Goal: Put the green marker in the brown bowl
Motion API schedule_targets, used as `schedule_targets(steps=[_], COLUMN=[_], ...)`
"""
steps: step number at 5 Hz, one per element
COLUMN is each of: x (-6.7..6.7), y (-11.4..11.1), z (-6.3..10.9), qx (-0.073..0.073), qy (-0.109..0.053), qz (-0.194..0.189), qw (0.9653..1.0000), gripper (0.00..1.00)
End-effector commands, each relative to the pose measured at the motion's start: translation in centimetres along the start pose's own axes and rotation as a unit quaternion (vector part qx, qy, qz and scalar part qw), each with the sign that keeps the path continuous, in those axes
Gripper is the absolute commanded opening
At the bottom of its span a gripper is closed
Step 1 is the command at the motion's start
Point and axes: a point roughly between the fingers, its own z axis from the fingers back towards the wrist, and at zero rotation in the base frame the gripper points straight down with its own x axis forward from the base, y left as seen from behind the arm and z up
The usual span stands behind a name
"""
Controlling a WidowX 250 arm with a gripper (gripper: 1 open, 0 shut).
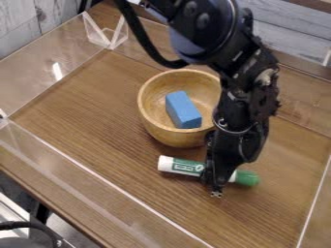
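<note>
1. Now, camera view: black hand [223, 186] pointing straight down, clenched on the green marker [200, 170] near its capped end, tips at the worktop [91, 121].
2. Marker lying flat on the wood, white barrel poking out left of the hand, green cap out to the right, just in front of the brown bowl [161, 118] and apart from it.
3. Bowl sitting behind, blue block [183, 108] resting inside.
4. Clear walls [39, 150] fencing the worktop all round.
</note>
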Motion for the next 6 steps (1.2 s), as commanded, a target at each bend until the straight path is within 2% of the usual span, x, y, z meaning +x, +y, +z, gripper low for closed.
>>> schedule_targets(steps=[1,6], x=[0.27,-0.53], y=[1.28,1.09], z=[1.75,2.63], qx=[0.030,0.030], qy=[-0.022,-0.020], qz=[0.008,0.010], qw=[0.9993,0.9993], gripper=[0.00,0.00])
